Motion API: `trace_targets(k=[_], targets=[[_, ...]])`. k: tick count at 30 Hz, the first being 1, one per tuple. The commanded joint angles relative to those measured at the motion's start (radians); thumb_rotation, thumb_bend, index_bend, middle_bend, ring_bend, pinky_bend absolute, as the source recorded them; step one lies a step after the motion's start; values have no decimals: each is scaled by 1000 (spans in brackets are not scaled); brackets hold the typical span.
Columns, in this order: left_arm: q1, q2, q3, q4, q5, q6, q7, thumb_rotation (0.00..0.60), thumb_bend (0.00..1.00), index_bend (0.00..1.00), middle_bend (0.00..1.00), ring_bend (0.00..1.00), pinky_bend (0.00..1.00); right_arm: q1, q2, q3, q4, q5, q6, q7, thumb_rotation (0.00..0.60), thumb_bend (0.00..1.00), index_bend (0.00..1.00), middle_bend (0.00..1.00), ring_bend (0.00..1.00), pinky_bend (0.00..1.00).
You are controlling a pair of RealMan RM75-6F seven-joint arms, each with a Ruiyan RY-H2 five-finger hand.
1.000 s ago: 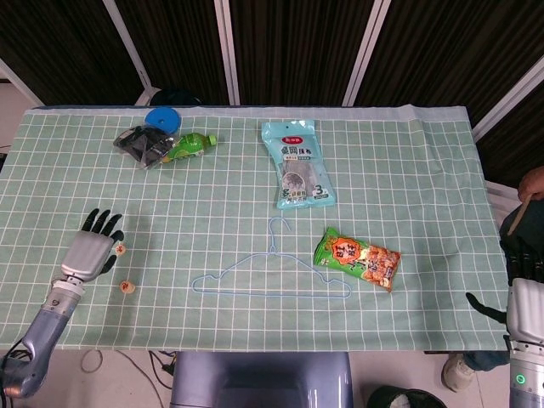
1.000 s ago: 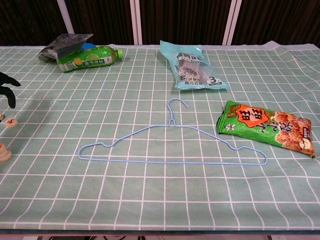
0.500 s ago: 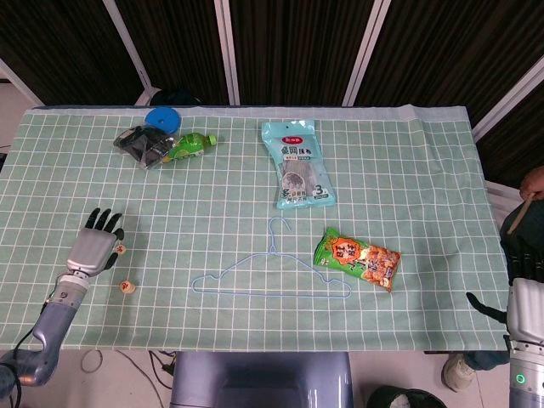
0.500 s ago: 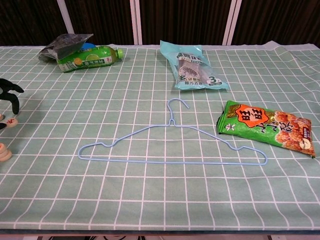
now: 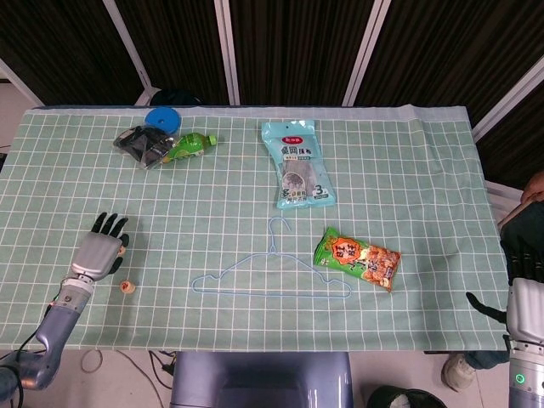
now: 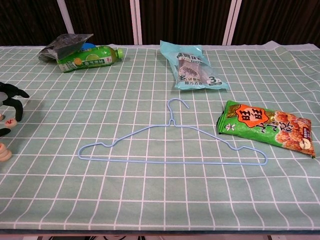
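Bright even overhead light, soft faint shadows, sharp focus, dark backdrop, no glare.

Left hand (image 5: 99, 252): fingers spread over one small round piece, far left of the hanger (image 5: 270, 276)
Second round piece (image 5: 127, 286): just below that hand
Snack bag (image 5: 358, 258): right of the hanger

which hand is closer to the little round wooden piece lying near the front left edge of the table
Left. The left hand is just above and left of the round wooden piece, a short gap away. The right hand sits off the table's far right edge, across the whole cloth.
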State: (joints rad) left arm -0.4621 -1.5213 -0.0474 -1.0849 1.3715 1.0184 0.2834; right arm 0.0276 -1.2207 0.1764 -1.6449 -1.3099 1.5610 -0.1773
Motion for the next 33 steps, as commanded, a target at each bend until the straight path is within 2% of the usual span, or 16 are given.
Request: trace_targets(k=[1, 17, 26, 33], targets=[[1, -1, 0, 3, -2, 1, 4, 600, 330, 465, 113, 0, 55, 0, 0, 1, 0, 1, 0, 1, 600, 205, 104, 25, 55, 0], [4, -11, -2, 25, -28, -3, 24, 600, 330, 454, 112, 0, 60, 0, -3, 1, 0, 4, 2, -8, 600, 205, 104, 25, 55, 0], [6, -4, 1, 17, -22, 10, 19, 600, 365, 531, 139, 0, 64, -1, -4, 3, 0, 4, 5, -8, 600, 205, 104, 25, 55, 0], [12, 35, -3, -61, -3, 56, 27, 600, 365, 533, 138, 0, 63, -1, -4, 3, -1, 5, 4, -8, 600, 205, 104, 25, 55, 0]])
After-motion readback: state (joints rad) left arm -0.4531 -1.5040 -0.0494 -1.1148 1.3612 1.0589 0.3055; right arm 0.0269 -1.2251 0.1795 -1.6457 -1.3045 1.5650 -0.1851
